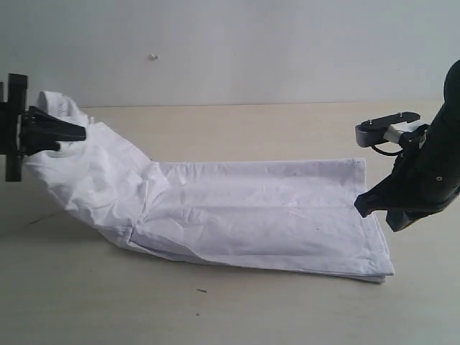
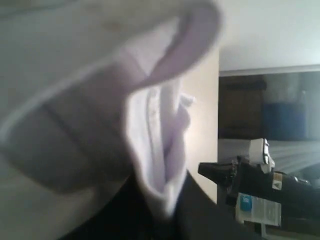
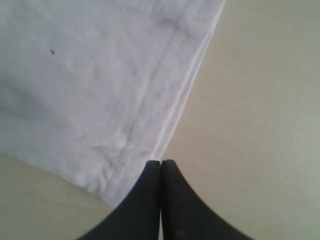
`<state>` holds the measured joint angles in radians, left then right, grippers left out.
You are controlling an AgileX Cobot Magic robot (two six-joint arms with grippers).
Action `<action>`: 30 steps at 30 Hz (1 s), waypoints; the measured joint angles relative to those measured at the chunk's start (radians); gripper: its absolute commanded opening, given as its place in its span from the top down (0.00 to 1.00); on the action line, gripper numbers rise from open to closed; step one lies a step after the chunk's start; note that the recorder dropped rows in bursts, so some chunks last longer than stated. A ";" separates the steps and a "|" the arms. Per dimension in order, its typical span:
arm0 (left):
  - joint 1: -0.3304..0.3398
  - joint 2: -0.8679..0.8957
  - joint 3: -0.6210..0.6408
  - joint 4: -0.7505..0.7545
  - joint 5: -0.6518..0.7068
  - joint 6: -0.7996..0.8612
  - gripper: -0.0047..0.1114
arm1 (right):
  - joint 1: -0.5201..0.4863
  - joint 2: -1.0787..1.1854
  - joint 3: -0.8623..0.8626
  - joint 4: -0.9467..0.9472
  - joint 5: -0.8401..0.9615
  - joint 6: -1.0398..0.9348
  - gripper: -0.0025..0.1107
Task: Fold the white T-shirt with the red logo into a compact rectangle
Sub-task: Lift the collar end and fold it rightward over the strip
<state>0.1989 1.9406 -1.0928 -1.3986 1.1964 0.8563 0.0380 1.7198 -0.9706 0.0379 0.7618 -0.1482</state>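
Your shirt [image 1: 251, 215] lies on the table [image 1: 230, 316], folded lengthwise into a long strip w/ several layers stacked. You can see the layer edges at its hem end. That hem end sits flat on the tabletop. The opposite end is lifted off it, w/ cloth rising in a wrinkled slope & bunching at the top.

Your left claw [image 1: 75, 132] is at the shirt's raised end, clenched on the cloth. The left wrist view is blurry, but a fold of white fabric runs down btwn the two dark fingers [image 2: 200, 220], and more fabric drapes over & around them. In the ext. view the claw points sideways along the shirt, w/ cloth bulging above & below it.

Your right claw [image 1: 361, 206] is at the shirt's hem end, partway along the hem edge & tilted down toward it. Its fingers are pressed tight together, w/ nothing btwn them in the right wrist view. The tips are right at the hem's outer edge, just beside the stitch line [image 3: 145, 110]. You can't tell whether they touch the cloth or the table next to it, or neither.

There's a small dark speck [image 3: 52, 51] on the shirt, inboard of the hem. The right arm [image 2: 260, 195] shows beyond the shirt in the left wrist view, black w/ labels on it.
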 measured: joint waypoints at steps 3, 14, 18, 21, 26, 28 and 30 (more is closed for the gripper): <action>-0.093 0.000 0.000 -0.073 0.002 0.008 0.96 | 0.000 0.000 0.000 0.008 0.000 0.000 0.98; -0.423 0.000 -0.057 -0.285 -0.020 0.046 0.96 | 0.000 0.000 0.000 -0.001 -0.004 0.043 0.98; -0.528 0.000 -0.104 -0.293 -0.116 0.046 0.96 | 0.000 -0.008 0.000 -0.091 -0.011 0.161 0.98; -0.594 0.000 -0.128 -0.297 -0.212 0.046 0.96 | 0.000 -0.034 0.000 -0.126 -0.017 0.189 0.98; -0.692 0.000 -0.136 -0.313 -0.368 0.046 0.96 | 0.000 -0.066 0.000 -0.137 -0.024 0.196 0.98; -0.726 0.006 -0.144 -0.315 -0.413 0.046 0.96 | 0.000 -0.074 0.000 -0.134 -0.024 0.196 0.98; -0.752 0.025 -0.176 -0.315 -0.436 0.046 0.96 | 0.000 -0.075 0.000 -0.125 -0.021 0.196 0.98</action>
<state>-0.5531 1.9657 -1.2690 -1.7140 0.7602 0.9019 0.0380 1.6446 -0.9706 -0.0870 0.7404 0.0480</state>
